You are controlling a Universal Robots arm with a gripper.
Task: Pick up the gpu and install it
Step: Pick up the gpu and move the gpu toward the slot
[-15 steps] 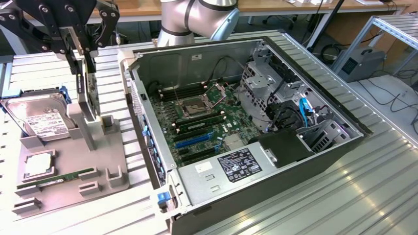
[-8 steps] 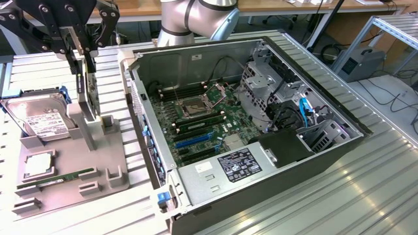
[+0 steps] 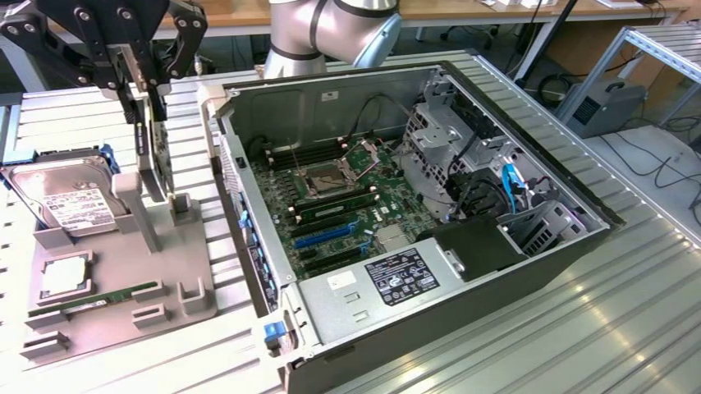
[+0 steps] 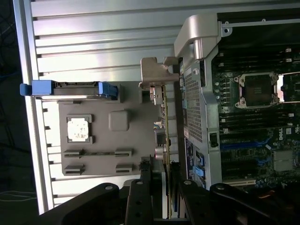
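The gpu (image 3: 153, 156) stands upright and edge-on over the grey fixture tray (image 3: 164, 271), left of the open computer case (image 3: 274, 271) in the exterior view. My gripper (image 3: 140, 86) comes down on the card's top edge, with a black finger on each side, shut on it. In the wrist view the gpu (image 4: 165, 117) runs as a thin strip away from my gripper (image 4: 161, 190), ending in its silver bracket (image 4: 157, 72). Both fingers (image 4: 140, 192) lie against the card. Whether the card's lower edge still sits in the tray's slot I cannot tell.
Inside the case lies the motherboard (image 3: 340, 205) with blue expansion slots (image 3: 323, 238) and an empty processor socket (image 3: 325, 176). The tray also carries a hard drive (image 3: 66, 201), a processor chip (image 3: 64, 275) and a RAM stick (image 3: 93, 302). The case wall (image 4: 194, 108) is close beside the card.
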